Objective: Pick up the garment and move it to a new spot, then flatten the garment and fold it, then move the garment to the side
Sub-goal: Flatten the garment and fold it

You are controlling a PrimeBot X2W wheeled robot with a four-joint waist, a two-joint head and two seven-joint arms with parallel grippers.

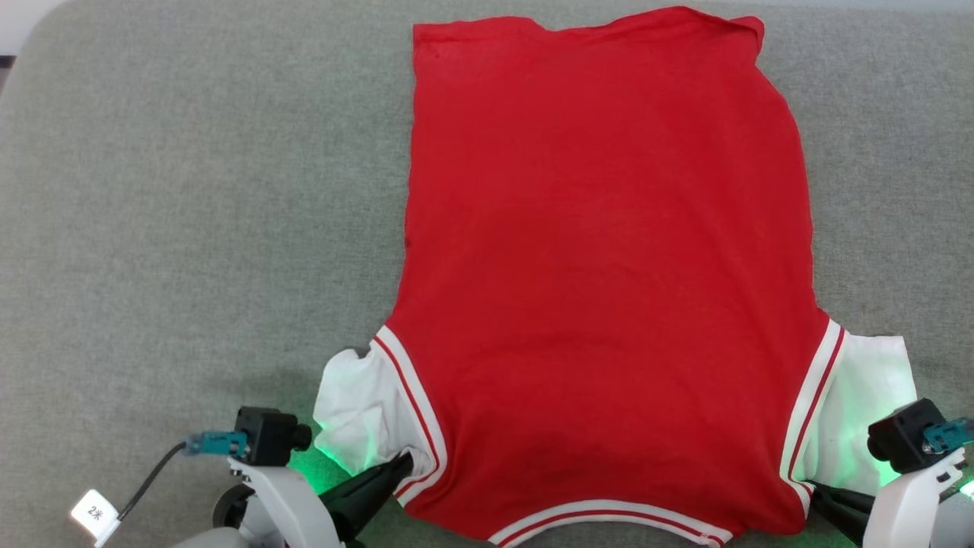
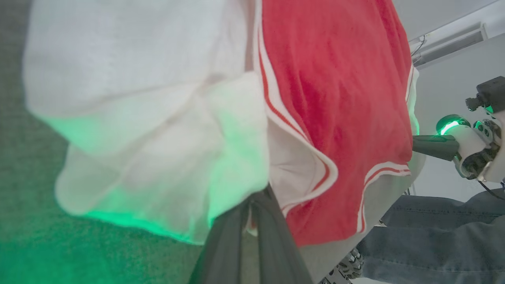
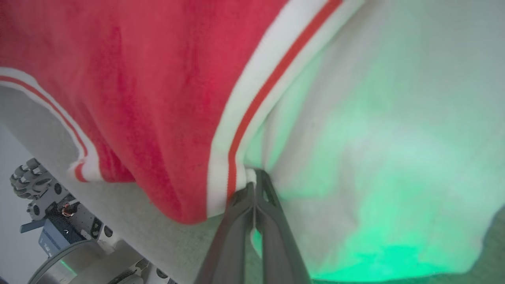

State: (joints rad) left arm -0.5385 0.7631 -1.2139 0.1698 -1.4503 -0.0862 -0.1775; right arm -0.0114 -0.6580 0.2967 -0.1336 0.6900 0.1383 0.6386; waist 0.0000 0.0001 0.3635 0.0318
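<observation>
While the soft red garment [image 1: 609, 251] lies spread flat, plain side up, on the grey felt-like desk [image 1: 190, 228], its white sleeves bunch nearest the robot. The left gripper [image 1: 403, 463] and the right gripper [image 1: 813, 489] each pinch a striped shoulder seam, fingers pressed together. The head view cuts off part of the neckline.

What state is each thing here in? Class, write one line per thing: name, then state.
garment: spread out on the grey surface, plain red side up, not folded, sleeve on the robot's left crumpled.
left tool: shut on the garment at the left sleeve seam.
right tool: shut on the garment at the right sleeve seam.
</observation>
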